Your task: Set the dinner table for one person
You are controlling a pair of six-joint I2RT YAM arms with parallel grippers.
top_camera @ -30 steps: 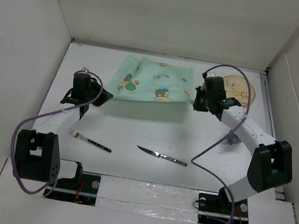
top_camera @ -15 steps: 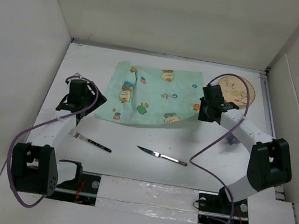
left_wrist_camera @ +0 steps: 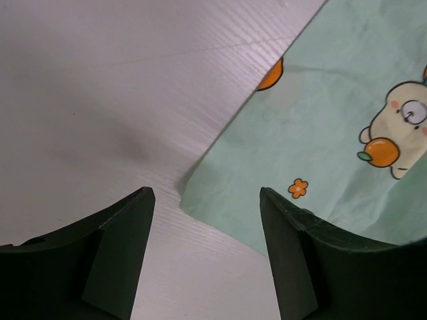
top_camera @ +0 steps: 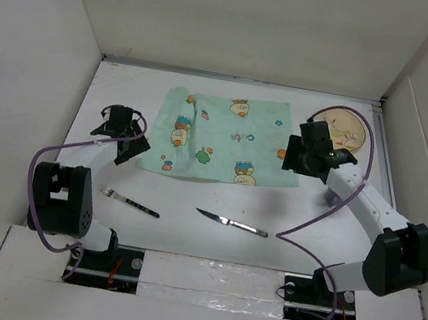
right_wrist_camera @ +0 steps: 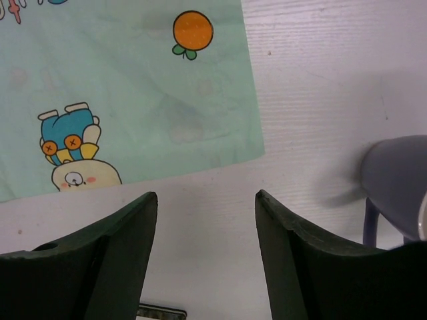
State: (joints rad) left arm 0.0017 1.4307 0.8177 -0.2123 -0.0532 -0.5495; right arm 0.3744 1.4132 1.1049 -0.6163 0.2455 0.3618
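Plate (top_camera: 349, 138) at far-right corner of dinner table (top_camera: 191, 199); left gripper (left_wrist_camera: 207, 200) and right gripper (right_wrist_camera: 207, 200) hover over the near corners of the placemat (top_camera: 222, 138), jaws apart, empty.

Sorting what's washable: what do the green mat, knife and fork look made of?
The mat looks like thin matte printed cloth, going by its creases. The knife is probably metal, with a silvery sheen. The fork has silvery, likely metal tines; its dark handle is unclear.
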